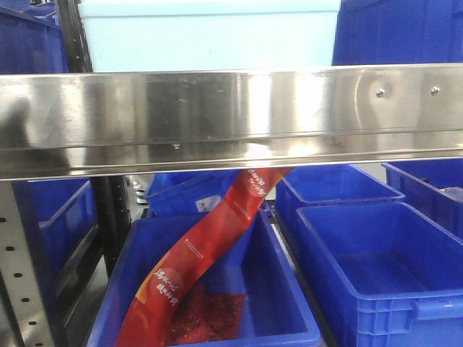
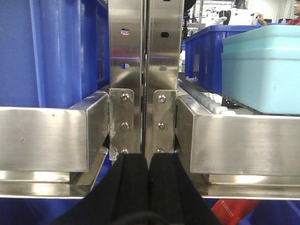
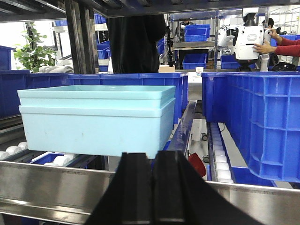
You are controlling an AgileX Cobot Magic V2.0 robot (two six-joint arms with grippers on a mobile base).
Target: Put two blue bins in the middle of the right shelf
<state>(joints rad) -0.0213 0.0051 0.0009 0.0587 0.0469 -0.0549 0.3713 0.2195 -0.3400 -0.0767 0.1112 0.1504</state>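
Right claw (image 3: 152,187) closed, cropped; steel rail (image 1: 231,116) runs below light-blue bins (image 1: 210,35).

Below the shelf rail (image 1: 231,119) I see: bin (image 1: 210,289) holding a wrapper strip (image 1: 210,238); second bin (image 1: 383,275) to its right.

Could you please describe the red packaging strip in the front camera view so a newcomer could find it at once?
Start at the wide steel shelf rail across the front view and look just below it. In the blue bin at lower centre, the red packaging strip slants from the rail down to the bin's near left corner. It is the only red, printed item among plain blue bins.
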